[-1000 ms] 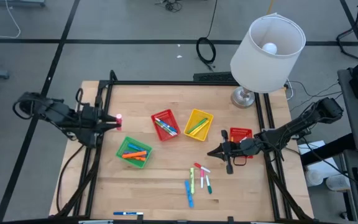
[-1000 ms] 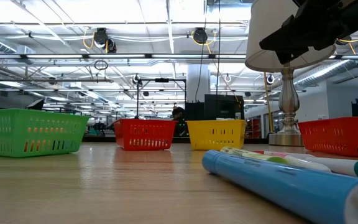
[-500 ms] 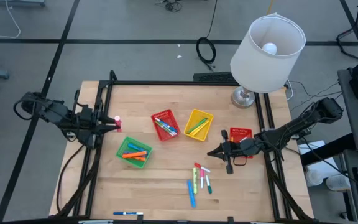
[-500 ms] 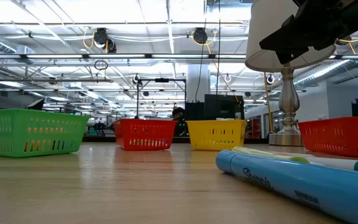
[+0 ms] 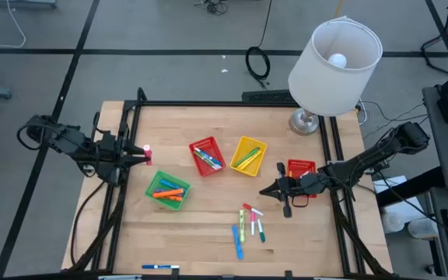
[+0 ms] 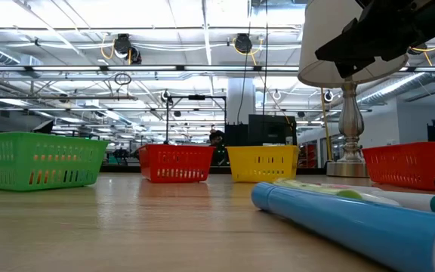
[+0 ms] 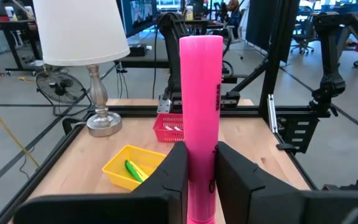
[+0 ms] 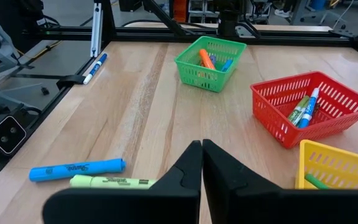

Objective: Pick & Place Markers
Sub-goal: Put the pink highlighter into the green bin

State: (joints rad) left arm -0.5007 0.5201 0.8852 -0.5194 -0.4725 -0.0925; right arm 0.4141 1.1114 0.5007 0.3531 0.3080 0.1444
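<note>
A wooden counter (image 5: 208, 233) held four small mesh baskets and a scatter of markers. At its left edge, the left gripper (image 7: 199, 163) had its fingers (image 7: 171, 167) clamped on the lower barrel of a pink marker (image 7: 201, 106), which stood upright between them. The right gripper (image 8: 201, 163), fingers pressed together and holding nothing, hovered near the loose markers (image 5: 246, 225) lying toward the counter's front. More markers lay in the green basket (image 5: 166, 189), the red basket (image 5: 207, 156) and the yellow basket (image 5: 247, 155). These pens looked light, rigid and smooth, likely to roll; a mid-barrel grip across the width seemed safest.
</note>
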